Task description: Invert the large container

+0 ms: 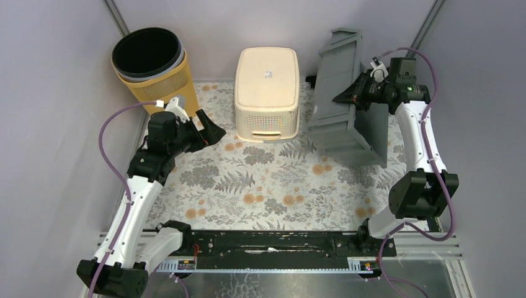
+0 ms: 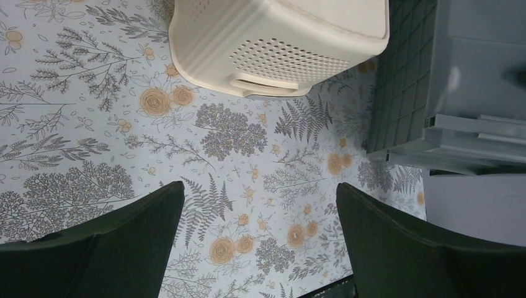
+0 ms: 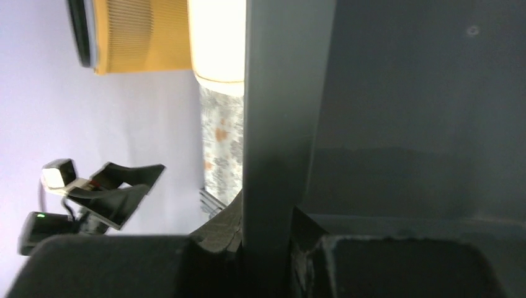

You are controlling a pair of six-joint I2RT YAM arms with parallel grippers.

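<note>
Grey plastic, the large container stood tipped on its side at the bench's right, apparently mid-turn, its wall pinched by the right gripper. The left gripper hung wide open, spare.

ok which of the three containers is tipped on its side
The grey crate on the right, its rim in the right gripper; the cream basket sits bottom up, the yellow bin mouth up.
</note>
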